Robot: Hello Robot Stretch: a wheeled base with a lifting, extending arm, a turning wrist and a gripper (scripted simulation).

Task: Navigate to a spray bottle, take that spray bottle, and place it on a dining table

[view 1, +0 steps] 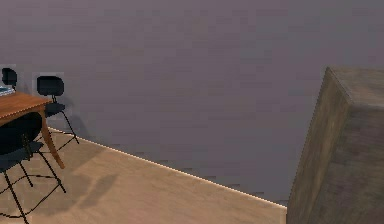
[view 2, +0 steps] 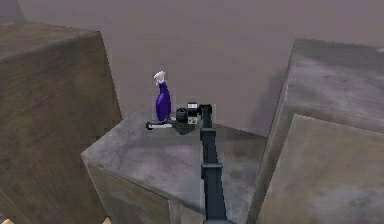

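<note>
While the bottle (view 2: pixel 162 101) stands upright on the block (view 2: pixel 125 158) (white head up), the arm (view 2: pixel 209 165) reaches straight out, gripper (view 2: pixel 153 126) at the bottle's base, can't tell if it's holding anything.

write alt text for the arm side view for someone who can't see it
A purple spray bottle with a white head stands upright on a low grey-brown block. The robot's dark arm rises from the bottom edge, its claw near the bottle's base; whether it holds the bottle cannot be told.
</note>
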